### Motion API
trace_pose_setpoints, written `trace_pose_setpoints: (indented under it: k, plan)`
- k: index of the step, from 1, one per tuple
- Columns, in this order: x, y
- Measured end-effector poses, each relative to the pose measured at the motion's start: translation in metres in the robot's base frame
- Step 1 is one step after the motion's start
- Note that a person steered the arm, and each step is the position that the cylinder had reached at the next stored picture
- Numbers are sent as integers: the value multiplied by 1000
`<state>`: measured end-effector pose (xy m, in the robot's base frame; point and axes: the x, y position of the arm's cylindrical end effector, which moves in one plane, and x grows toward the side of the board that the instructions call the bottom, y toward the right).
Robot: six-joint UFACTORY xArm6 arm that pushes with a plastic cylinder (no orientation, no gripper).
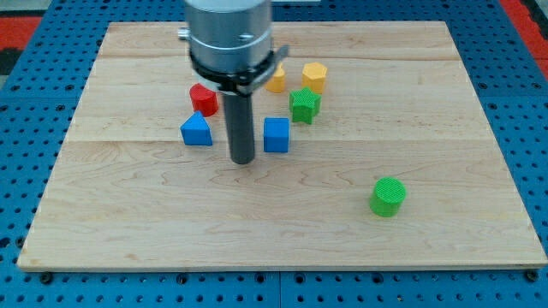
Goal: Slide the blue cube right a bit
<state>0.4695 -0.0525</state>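
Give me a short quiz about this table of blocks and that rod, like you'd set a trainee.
1. True or false: my tip sits just to the view's left of the blue cube.
2. Which block lies alone toward the view's bottom right? A) red block B) green cylinder C) yellow block
3. Fill in: on the tip's other side, to the view's left, lies a ____ block with a peaked top.

Key
1. True; whether they touch cannot be told.
2. B, the green cylinder. The red block sits behind the blue peaked block, and the yellow blocks sit near the view's top, by the green star.
3. Blue: the blue peaked block.
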Motion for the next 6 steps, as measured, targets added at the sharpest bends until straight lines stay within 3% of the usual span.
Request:
trace_pose_setpoints:
  k: [3, 6]
  plan:
    - [-23, 9]
    - [-36, 54]
